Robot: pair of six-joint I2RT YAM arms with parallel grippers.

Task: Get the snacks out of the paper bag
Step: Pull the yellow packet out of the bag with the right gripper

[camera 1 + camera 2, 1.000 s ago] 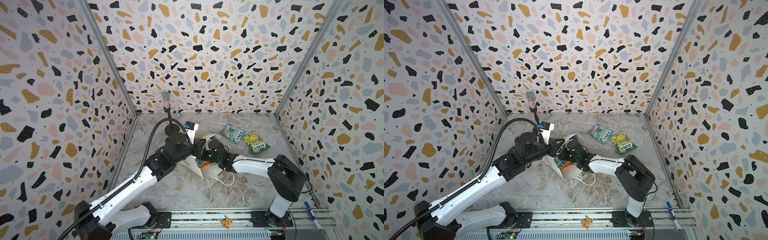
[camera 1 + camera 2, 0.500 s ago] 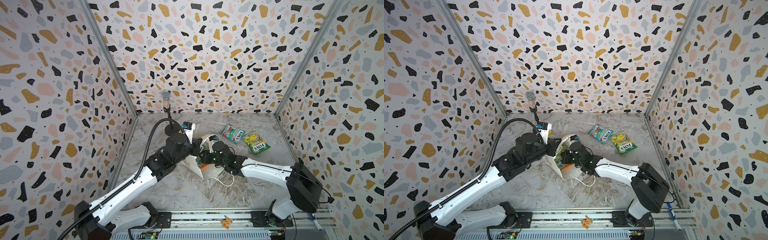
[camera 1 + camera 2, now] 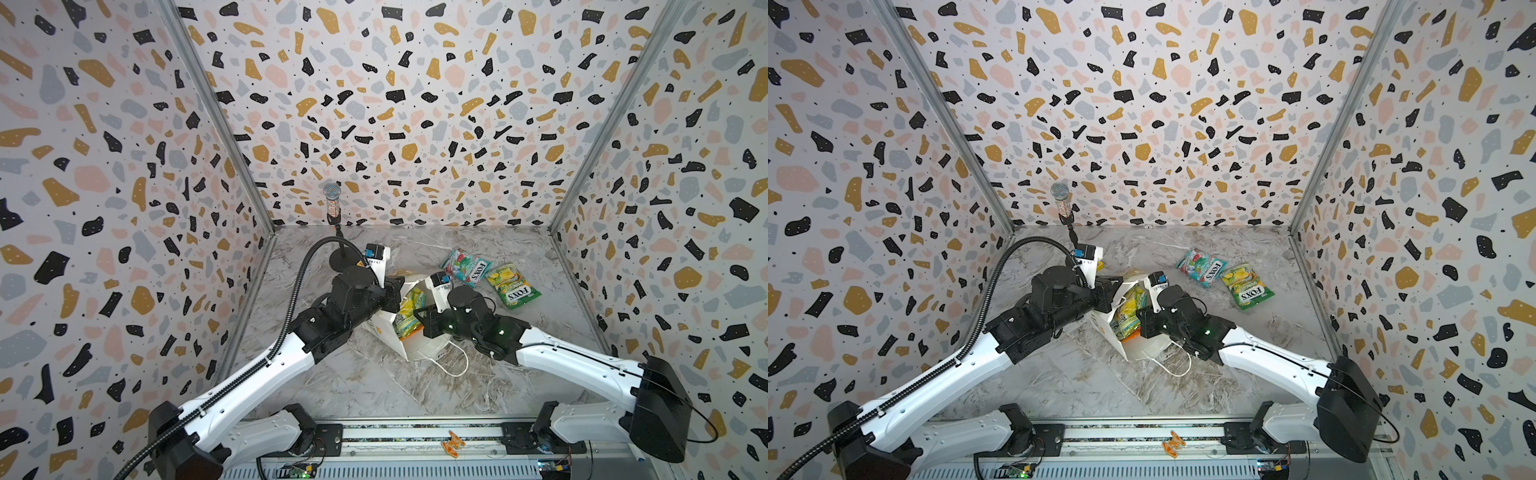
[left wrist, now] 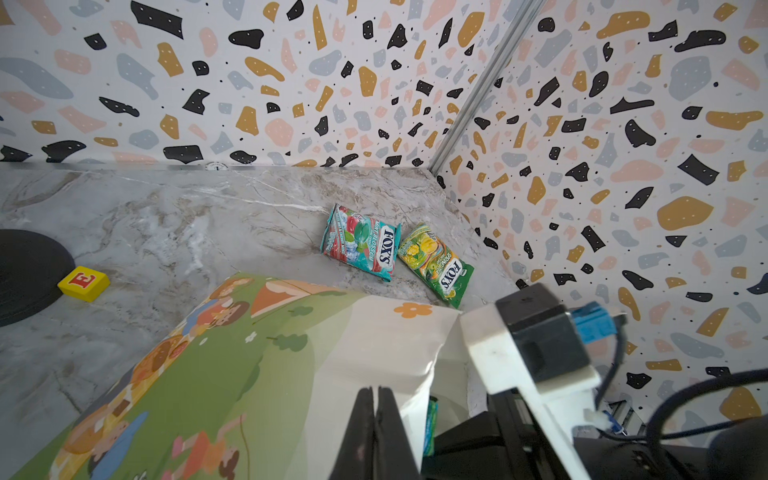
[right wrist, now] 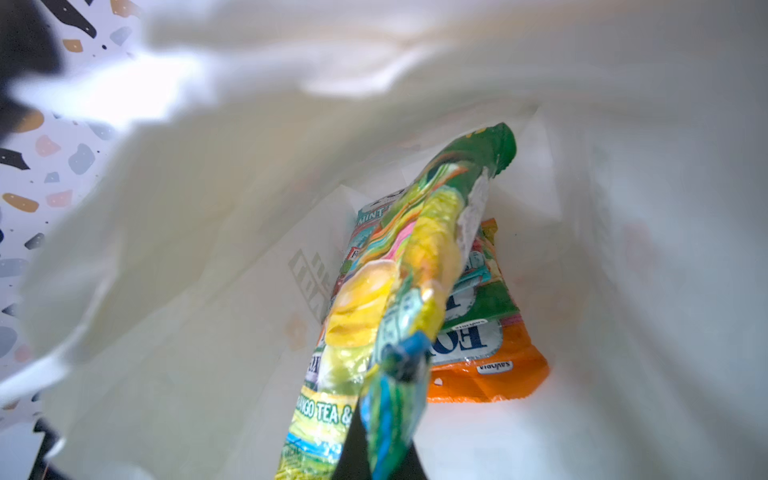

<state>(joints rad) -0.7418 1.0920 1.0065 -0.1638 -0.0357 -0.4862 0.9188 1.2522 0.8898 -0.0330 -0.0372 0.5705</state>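
paper bag (image 3: 388, 338) — white carrier, one face printed with a green picnic scene. Lies tipped over in the middle of the table (image 3: 374, 386), mouth toward the right arm, one cord handle (image 3: 451, 363) trailing on the marble.

left claw (image 4: 376, 401) — closed tight on the bag's upper rim, pinching paper and nothing else. Props the mouth open.

right claw (image 5: 384, 451) — reaches into the mouth, shut on one corner of the green-yellow mango-tea packet (image 5: 374, 316). Shows in both top views through the mouth, still inside the bag.

Inside the bag — teal mint packet (image 5: 365, 224) and orange packet (image 5: 486, 374), stacked flat under the held one and touching it. Anything further hidden.

Out on the table — teal Mint Blossom packet (image 3: 465, 267) and green-yellow Spring Tea packet (image 3: 513, 286), side by side near the right wall, the teal one close to the bag.

Hazards, as judged:
- Corner hold on glossy film: prone to slipping on a quick pull, dropping the packet back inside.
- Contact with the two packets beneath: may drag them along and spill them at the mouth, or snag on the rim.
- Thin paper in the left claw: may tear or slide free if the pull tugs the bag, collapsing the mouth.
- Light bag: may skid with the pull instead of releasing.
- Loose cord under the right arm: possible catch.
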